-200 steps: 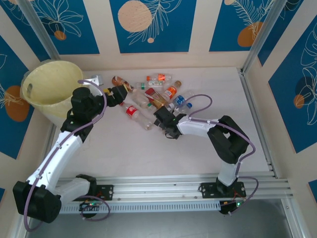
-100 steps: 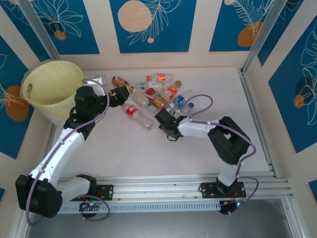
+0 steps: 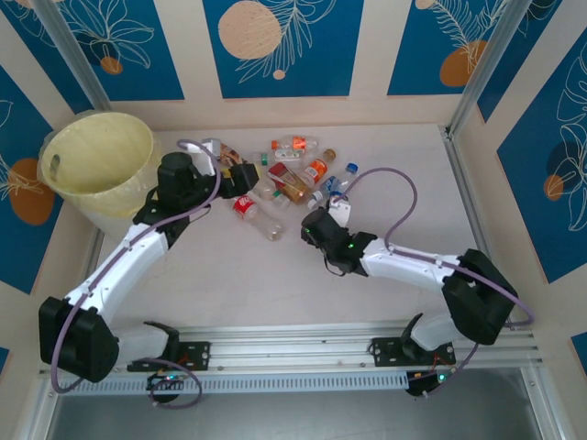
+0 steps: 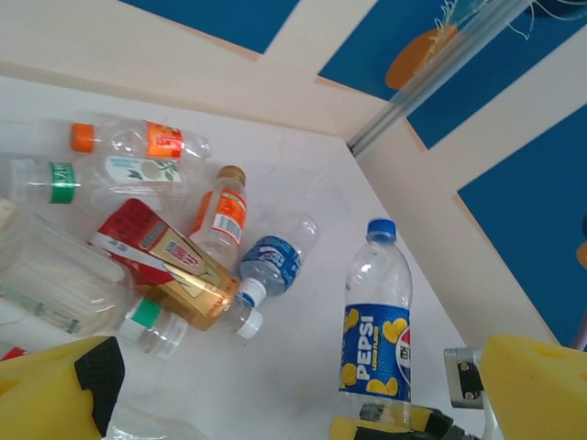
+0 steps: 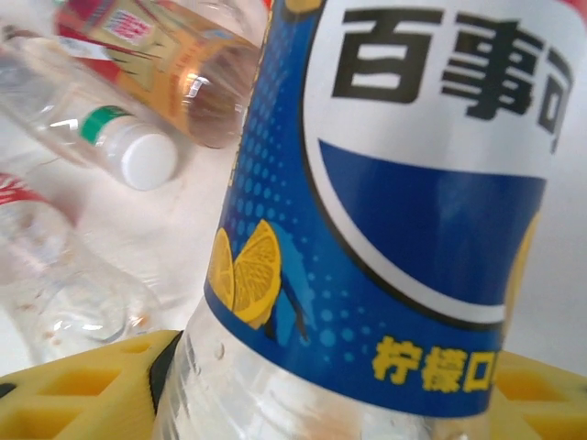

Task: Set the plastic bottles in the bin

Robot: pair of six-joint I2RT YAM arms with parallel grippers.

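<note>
- Nearest the arm bases, the right gripper (image 5: 312,401) is clenched on a clear plastic Pepsi bottle with a blue label and blue cap (image 4: 376,335). Its yellow fingers (image 5: 83,390) press the bare plastic just below the label.
- The Pepsi bottle stands upright in that grip, cap on. Its clear body looks empty.
- Just beyond it, the other plastic bottles lie on their sides on the white table (image 3: 229,266), several touching. There is a small clear bottle with a blue label and white cap (image 4: 273,261), and a white-capped clear bottle with a green ring (image 4: 156,325). Among them lies an amber-tinted bottle with a red-and-gold label (image 4: 156,261); whether that tint is drink, I cannot tell.
- Farther back are 3 more: a brown-capped bottle with an orange-and-white label (image 4: 218,220), a clear bottle with a green band (image 4: 92,172) and a clear bottle with an orange cap and orange label (image 4: 138,139).
- At the left edge of this pile, the left gripper (image 4: 293,403) hangs released, jaws spread wide, grasping nothing.
- Far left, well apart from the pile, the large round pale-yellow plastic bin (image 3: 101,165) stands open-topped. Its contents cannot be made out.
</note>
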